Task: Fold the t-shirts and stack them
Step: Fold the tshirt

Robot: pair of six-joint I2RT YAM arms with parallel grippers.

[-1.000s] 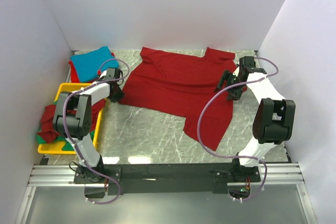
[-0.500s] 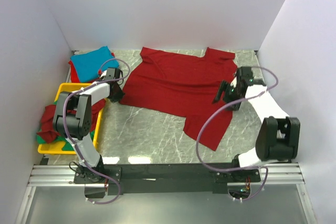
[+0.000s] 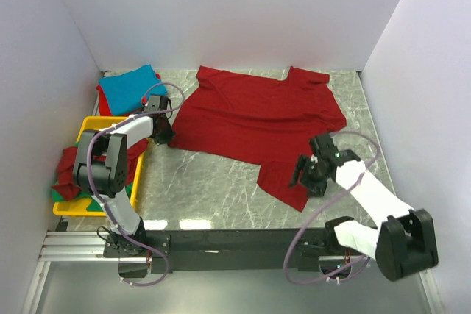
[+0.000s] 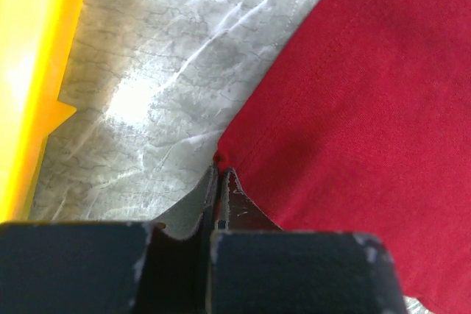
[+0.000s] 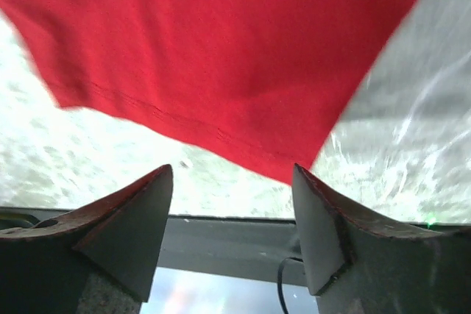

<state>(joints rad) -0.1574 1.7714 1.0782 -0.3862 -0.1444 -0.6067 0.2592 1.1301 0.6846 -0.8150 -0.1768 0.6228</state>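
A dark red t-shirt [image 3: 254, 119] lies spread flat on the marble table. My left gripper [image 3: 163, 134] is shut on its left hem corner, which shows in the left wrist view [image 4: 218, 158] pinched between the closed jaws of the left gripper [image 4: 220, 173]. My right gripper [image 3: 303, 176] is open and empty, hovering over the shirt's near right corner [image 3: 294, 195]. In the right wrist view the right gripper [image 5: 232, 174] straddles the hem corner of the red shirt [image 5: 221, 49]. A folded turquoise shirt [image 3: 129, 86] lies on a red one at the back left.
A yellow tray [image 3: 93, 124] at the left holds a crumpled red shirt [image 3: 70, 168] and a green shirt [image 3: 57, 195]; its edge shows in the left wrist view [image 4: 29, 71]. The black base rail [image 3: 235, 240] runs along the near edge. White walls enclose the table.
My right arm has swung from the shirt's right side toward the near edge, over the shirt's near corner. The left gripper has stayed at the left corner.
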